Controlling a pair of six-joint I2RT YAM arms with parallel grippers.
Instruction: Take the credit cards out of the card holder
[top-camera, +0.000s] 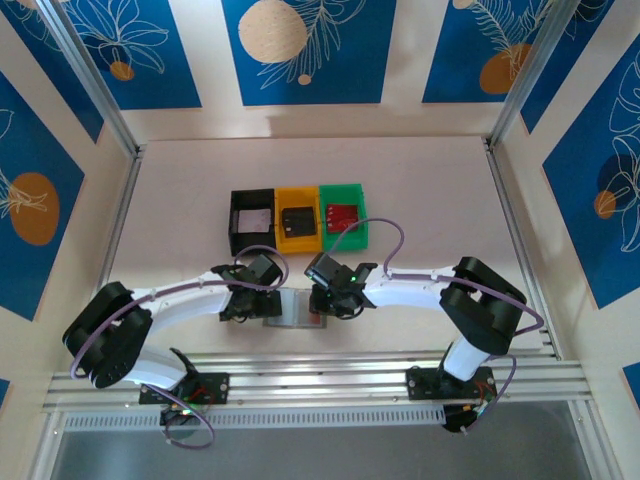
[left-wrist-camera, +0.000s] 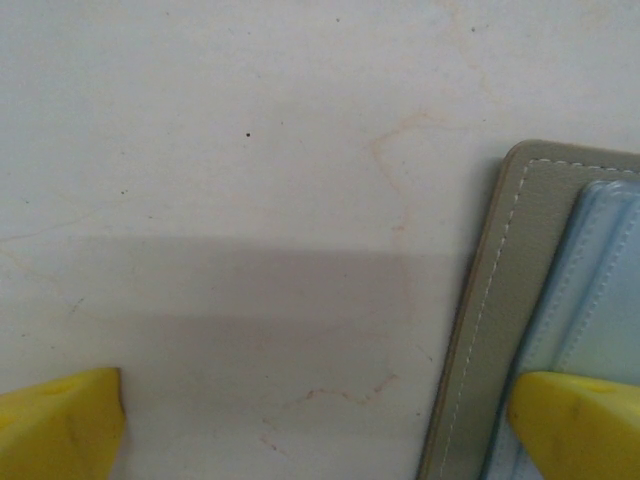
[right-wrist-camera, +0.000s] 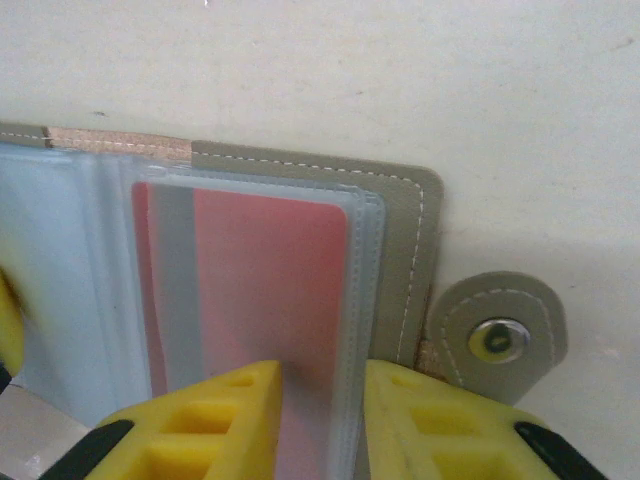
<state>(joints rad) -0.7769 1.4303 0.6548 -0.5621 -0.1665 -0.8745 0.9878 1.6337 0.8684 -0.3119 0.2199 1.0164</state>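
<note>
Two white robot arms meet over the near middle of the pale table (top-camera: 420, 190), with the card holder (top-camera: 290, 310), a small flat grey folding wallet with rounded corners and white stitching, lying open between their grippers. Behind it, further up the table, three small plastic bins stand in a row touching one another: a black bin (top-camera: 252, 222), a yellow bin (top-camera: 298, 224) and a green bin (top-camera: 344, 212).

In the left wrist view, the left gripper (left-wrist-camera: 320, 425) is spread wide and holds nothing. One of its yellow fingertips (left-wrist-camera: 60, 420) is over bare table. The other is over the edge of the card holder (left-wrist-camera: 500, 300), where a pale blue inner panel lies on the grey cover.

In the right wrist view, the right gripper (right-wrist-camera: 320, 420) has its yellow fingers (right-wrist-camera: 200, 425) drawn close together on either side of a stack of clear plastic sleeves (right-wrist-camera: 365, 260) inside the card holder (right-wrist-camera: 410, 230). A red credit card (right-wrist-camera: 270, 280) shows through the sleeves, and its lower edge runs down into the narrow gap between the fingers. It cannot be told whether the fingers pinch the sleeves and card or only flank them. Just right of the fingers, a rounded grey closing tab with a metal snap stud (right-wrist-camera: 498, 340) lies flat on the table.
</note>
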